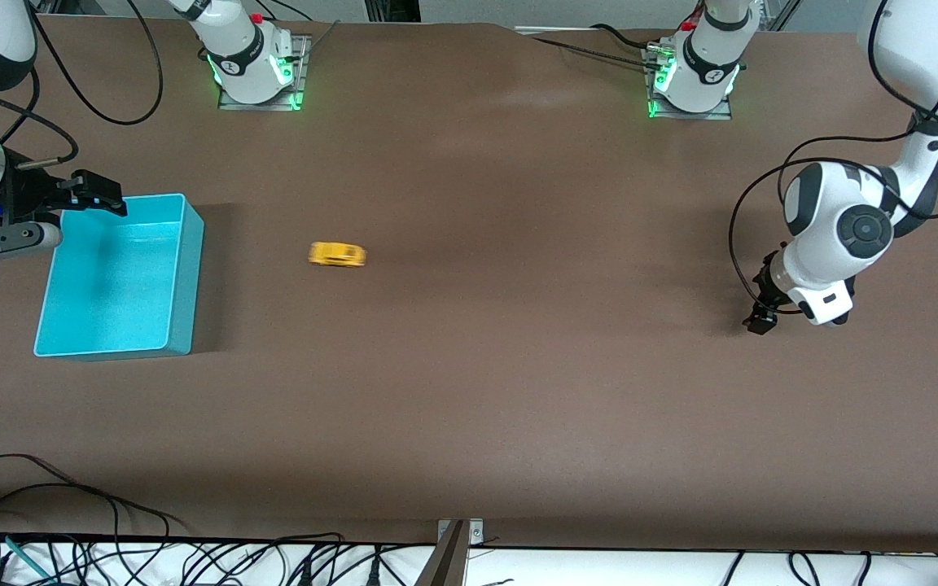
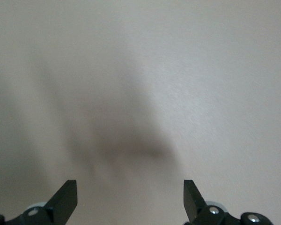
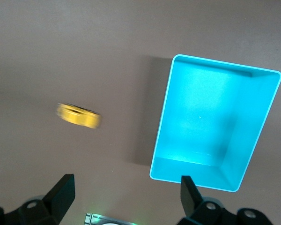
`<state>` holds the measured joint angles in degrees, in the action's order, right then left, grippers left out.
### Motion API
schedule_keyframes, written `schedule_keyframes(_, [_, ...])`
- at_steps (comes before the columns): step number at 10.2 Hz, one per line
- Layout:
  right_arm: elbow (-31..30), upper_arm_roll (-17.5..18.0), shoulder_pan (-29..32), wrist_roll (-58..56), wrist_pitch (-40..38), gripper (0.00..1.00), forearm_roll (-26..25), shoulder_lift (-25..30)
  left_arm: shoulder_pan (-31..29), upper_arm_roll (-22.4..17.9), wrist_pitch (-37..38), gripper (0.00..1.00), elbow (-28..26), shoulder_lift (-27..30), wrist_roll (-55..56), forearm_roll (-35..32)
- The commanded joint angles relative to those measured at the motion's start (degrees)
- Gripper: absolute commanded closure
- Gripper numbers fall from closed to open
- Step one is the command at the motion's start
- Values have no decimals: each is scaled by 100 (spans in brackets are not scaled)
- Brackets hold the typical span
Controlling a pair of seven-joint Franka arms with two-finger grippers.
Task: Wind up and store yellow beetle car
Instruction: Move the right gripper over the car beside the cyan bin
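Brown table point(image 1: 518, 366) — cables point(image 1: 70, 553) along its near edge.

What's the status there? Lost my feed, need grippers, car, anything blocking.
Left gripper open over bare table, moving. Right gripper open above the bin. Yellow car on the table beside the bin, untouched. Nothing in the way.

Glossy white arms, black joint caps and cables, green-lit bases, black tools
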<state>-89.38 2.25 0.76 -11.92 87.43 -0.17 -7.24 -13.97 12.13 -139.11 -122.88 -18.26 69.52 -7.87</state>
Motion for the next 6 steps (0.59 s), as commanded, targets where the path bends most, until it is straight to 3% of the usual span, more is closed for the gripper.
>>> schedule_keyframes(1, [34,-5,-67,-74,-16,0,104,-23,-202,70,802,0,87,620,-1986,758])
schedule_keyframes(3, [43,-5,-102,-30,20,0,245,-23,-299,70,1760,0,535,780,-3360,971])
schedule_keyframes(6, [52,-5,-129,-74,-15,0,245,-23,-308,53,2570,0,1037,798,-5197,919])
